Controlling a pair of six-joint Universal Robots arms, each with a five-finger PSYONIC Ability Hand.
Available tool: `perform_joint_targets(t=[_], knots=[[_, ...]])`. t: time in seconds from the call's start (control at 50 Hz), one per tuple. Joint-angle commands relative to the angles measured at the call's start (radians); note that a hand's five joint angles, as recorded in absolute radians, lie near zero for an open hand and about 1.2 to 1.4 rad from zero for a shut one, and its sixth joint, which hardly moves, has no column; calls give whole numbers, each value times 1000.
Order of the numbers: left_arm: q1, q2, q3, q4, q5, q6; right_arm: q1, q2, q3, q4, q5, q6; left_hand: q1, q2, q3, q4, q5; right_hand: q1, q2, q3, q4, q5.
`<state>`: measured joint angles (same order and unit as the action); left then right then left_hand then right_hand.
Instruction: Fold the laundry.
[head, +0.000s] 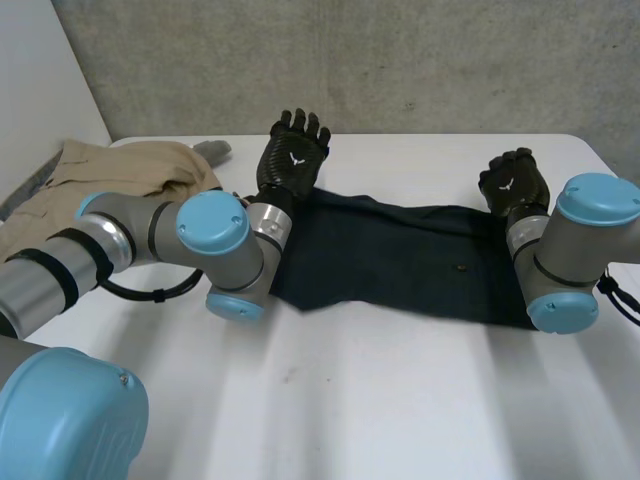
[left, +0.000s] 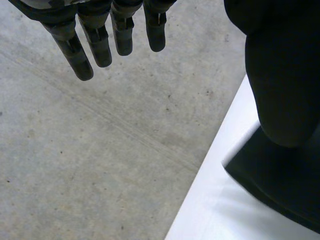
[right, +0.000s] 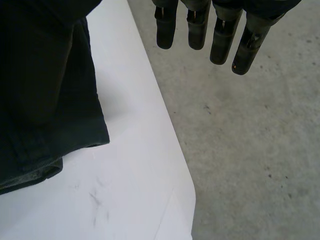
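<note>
The dark cloth (head: 400, 255) lies flat in the middle, ready to fold. The left hand (head: 292, 150) and right hand (head: 513, 180) hover spread, holding nothing.

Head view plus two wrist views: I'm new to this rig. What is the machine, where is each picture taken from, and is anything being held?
This is a robot with two arms, each ending in a black hand. The head view looks down at a white table from behind the arms. A dark navy garment lies spread flat there, and a beige garment is heaped beside the left arm. The left hand is at the navy garment's far left corner, the right hand at its far right end. Each wrist view looks along one hand's palm. Both show straight fingers holding nothing.
</note>
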<state>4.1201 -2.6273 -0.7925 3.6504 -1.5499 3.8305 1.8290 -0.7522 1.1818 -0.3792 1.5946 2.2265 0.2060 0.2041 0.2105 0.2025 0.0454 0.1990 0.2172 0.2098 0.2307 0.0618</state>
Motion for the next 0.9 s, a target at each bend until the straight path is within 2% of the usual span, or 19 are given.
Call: perform_joint_targets(t=[0.02, 0.1, 0.12, 0.2, 0.26, 0.42, 0.54, 0.58, 0.6, 0.7, 0.78, 0.82, 0.9], knots=[[-15, 154, -210, 7, 10, -88, -2, -185, 122, 40, 28, 149, -31, -30, -36, -28, -45, -24, -43, -35, -56, -62], [-38, 254, -332, 13, 10, -112, -4, -303, 186, 175, -13, 237, -31, -30, -36, -28, -45, -24, -43, -35, -56, -62], [-43, 269, -353, 13, 10, -115, -5, -335, 202, 256, -37, 269, -31, -30, -36, -28, -45, -24, -43, -35, -56, -62], [-49, 345, -461, 10, 7, -121, -52, -375, 232, 455, -97, 376, -31, -30, -36, -28, -45, -24, -42, -34, -55, -61], [-47, 411, -546, 8, 7, -127, -103, -381, 269, 523, -134, 451, -31, -30, -36, -28, -45, 62, 44, 51, 30, 25], [-50, 471, -652, 8, 10, -172, -160, -369, 369, 427, -232, 486, -31, -30, -36, -28, -45, 220, 202, 210, 189, 183], [-49, 471, -654, 8, 10, -177, -168, -268, 371, 336, -228, 483, -31, -30, -36, -28, -45, 429, 410, 418, 397, 391], [-47, 472, -654, 10, 8, -177, -174, -246, 363, 333, -225, 482, -31, -30, -36, -28, -45, 1057, 1039, 1046, 1025, 1020], [-47, 471, -654, 8, 8, -177, -180, -248, 363, 332, -223, 482, -31, -30, -36, -28, -45, 1196, 1178, 1185, 1164, 1158], [-47, 481, -659, 7, 5, -178, -231, -283, 383, 321, -229, 461, -31, -30, -36, -28, -45, 1197, 1179, 1186, 1166, 1160], [-46, 504, -666, 5, 5, -180, -252, -410, 406, 332, -228, 404, -31, -30, -36, -28, -45, 1197, 1179, 1186, 1166, 1160], [-44, 520, -672, 2, 5, -180, -277, -467, 410, 336, -228, 358, -31, -30, -36, -28, -45, 1197, 1179, 1186, 1166, 1160], [-41, 546, -686, 0, 5, -181, -301, -483, 404, 352, -226, 250, -31, -30, -36, -28, -45, 1197, 1179, 1186, 1166, 1160]])
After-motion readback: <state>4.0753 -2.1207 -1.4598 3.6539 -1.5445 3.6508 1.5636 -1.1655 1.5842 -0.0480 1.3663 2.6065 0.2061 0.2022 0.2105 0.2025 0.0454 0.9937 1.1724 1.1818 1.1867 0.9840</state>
